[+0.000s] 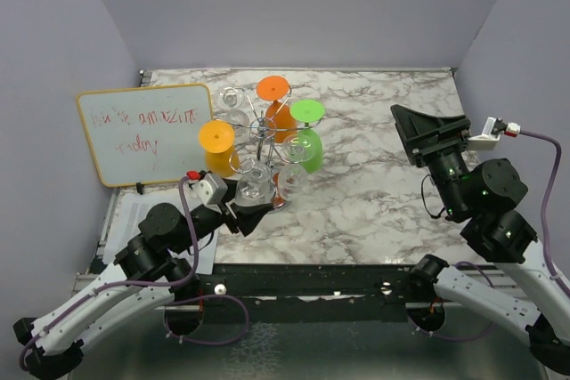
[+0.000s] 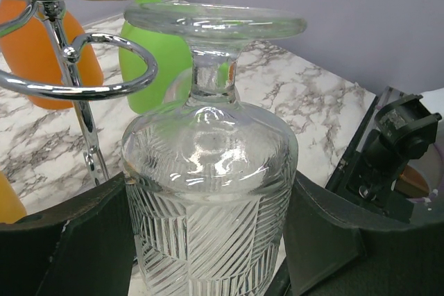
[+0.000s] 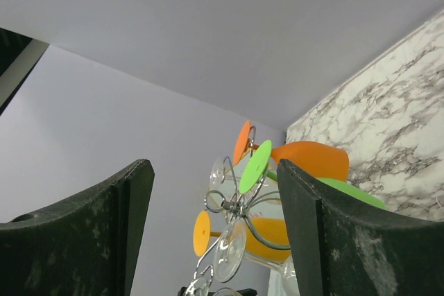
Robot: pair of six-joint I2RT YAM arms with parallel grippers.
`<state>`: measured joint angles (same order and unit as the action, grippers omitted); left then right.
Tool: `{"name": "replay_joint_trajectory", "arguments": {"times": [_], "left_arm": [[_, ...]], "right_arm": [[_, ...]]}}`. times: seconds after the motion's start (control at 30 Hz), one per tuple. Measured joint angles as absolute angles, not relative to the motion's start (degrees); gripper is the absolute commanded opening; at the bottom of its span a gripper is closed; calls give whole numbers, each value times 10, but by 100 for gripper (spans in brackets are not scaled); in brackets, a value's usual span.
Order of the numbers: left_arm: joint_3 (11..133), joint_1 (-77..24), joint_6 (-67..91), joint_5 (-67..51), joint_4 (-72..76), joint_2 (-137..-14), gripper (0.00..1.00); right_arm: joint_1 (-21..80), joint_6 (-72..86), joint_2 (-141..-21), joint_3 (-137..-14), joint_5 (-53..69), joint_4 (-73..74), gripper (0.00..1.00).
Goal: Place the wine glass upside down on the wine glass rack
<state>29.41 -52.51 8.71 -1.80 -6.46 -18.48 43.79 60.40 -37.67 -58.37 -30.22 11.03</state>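
Top external view shows a small booth with plain lilac-grey walls [image 1: 312, 6] on three sides. They close around a table [image 1: 383, 202] whose top is white marble with grey veins. The near edge of the table is a dark metal frame, where both arms are fixed.

At the left side, a whiteboard [image 1: 147, 131] with a yellow border leans against the wall. It carries red handwriting that I cannot read.

Near the middle of the marble, a little to the left, stands the wine glass rack [image 1: 264, 129], a chrome post with curled wire arms. Two orange glasses [image 1: 216, 137] and one green glass [image 1: 307, 113] hang from it upside down, with their flat feet on top. There is also at least one clear glass [image 1: 233, 100] at the back.

The wine glass [image 2: 208, 192] of the task is clear, with a cut line pattern. It is upside down at the front of the rack, just beside one curled arm. From the left wrist view, the stem seems to be beside the loop and not inside it, but this I cannot say for sure.

The left gripper [image 2: 208, 240] pinches the bowl of this glass, one dark finger [image 2: 69, 240] pressed at each side.

The right gripper [image 3: 215, 227] hangs above the right part of the table, well apart from the rack. Its fingers are spread wide with nothing between them.
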Motion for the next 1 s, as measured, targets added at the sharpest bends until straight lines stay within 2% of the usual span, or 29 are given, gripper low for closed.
{"name": "replay_joint_trajectory", "arguments": {"times": [0.57,1.0], "left_arm": [[236,-525,105,50,106,-255,25],[220,-526,98,118,140,-242,24]], "right_arm": [[438,606,-341,-584,-317,122,75],[438,614,-326,-580,-323,128,75]]}}
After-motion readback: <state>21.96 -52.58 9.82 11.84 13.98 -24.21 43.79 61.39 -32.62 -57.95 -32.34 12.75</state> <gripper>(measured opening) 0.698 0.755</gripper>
